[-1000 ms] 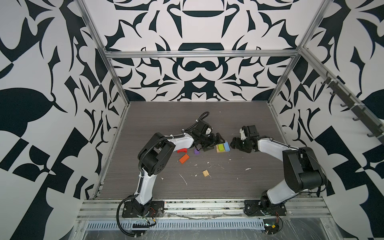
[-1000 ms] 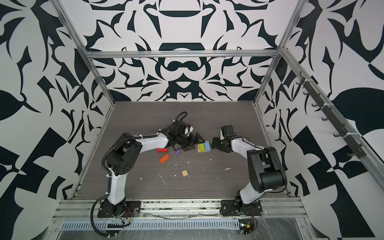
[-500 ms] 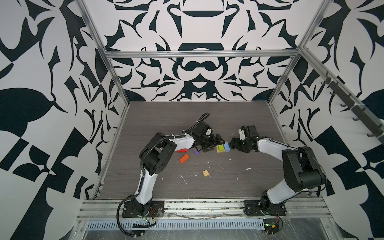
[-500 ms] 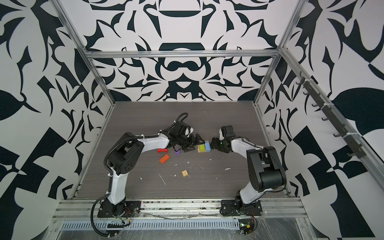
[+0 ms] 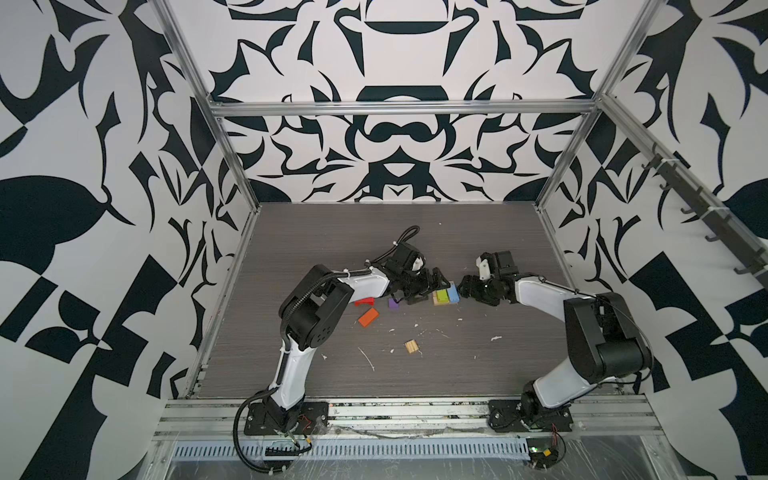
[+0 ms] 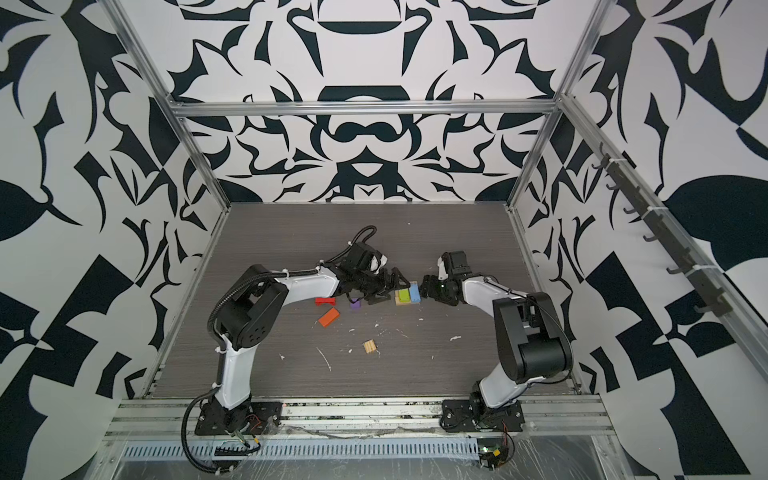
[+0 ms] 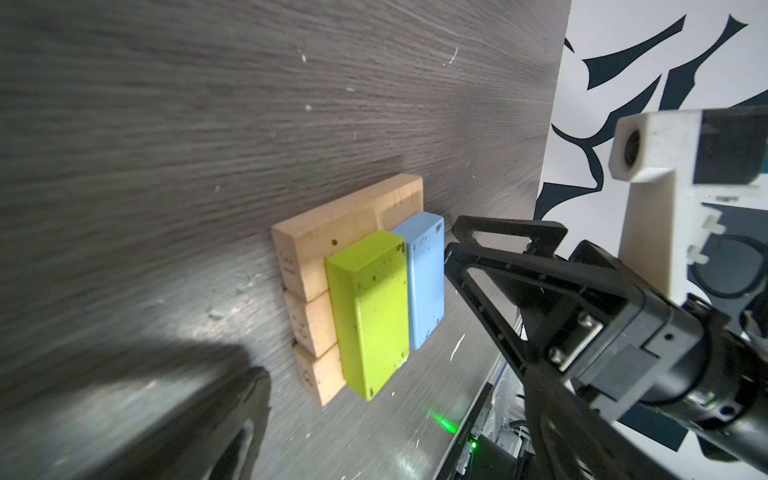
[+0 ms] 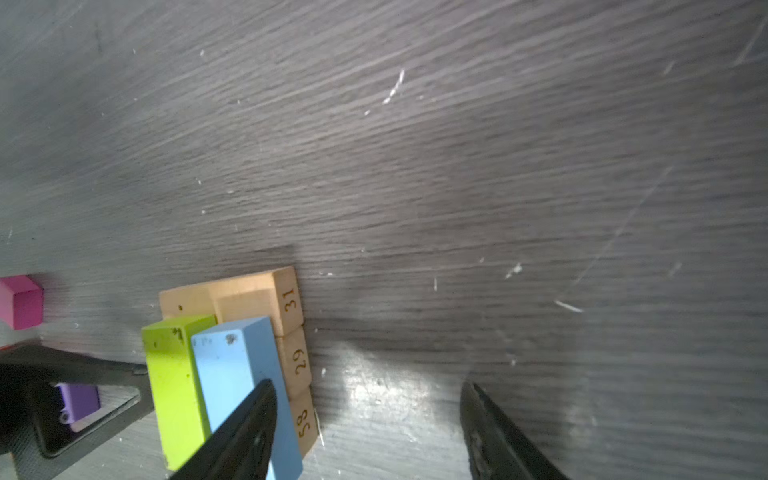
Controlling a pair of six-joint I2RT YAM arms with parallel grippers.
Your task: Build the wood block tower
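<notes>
The wood block tower [image 5: 445,296] [image 6: 406,296] is low: three tan planks [image 7: 307,266] [image 8: 293,332] lying side by side, with a lime green block [image 7: 370,311] [image 8: 174,374] and a light blue block [image 7: 424,278] [image 8: 232,370] on top. My left gripper [image 5: 432,286] [image 7: 386,449] is open just left of it, holding nothing. From the right, my right gripper [image 5: 467,286] [image 8: 370,440] is open, one finger [image 8: 249,432] beside the blue block, bare table between its fingers. Loose wood blocks: magenta cube [image 8: 20,301], purple cube [image 5: 394,303], red [image 5: 365,301], orange [image 5: 368,317], ridged tan square [image 5: 411,347].
White scraps [image 5: 368,359] litter the dark wood-grain table [image 5: 332,249] in front of the blocks. Patterned walls and metal posts close the table in on three sides. In the left wrist view the right arm's wrist camera mount [image 7: 665,166] looms close behind the tower.
The right gripper has crept slightly toward the tower's blue side. The left gripper stays open beside the tower, and no blocks have moved.
</notes>
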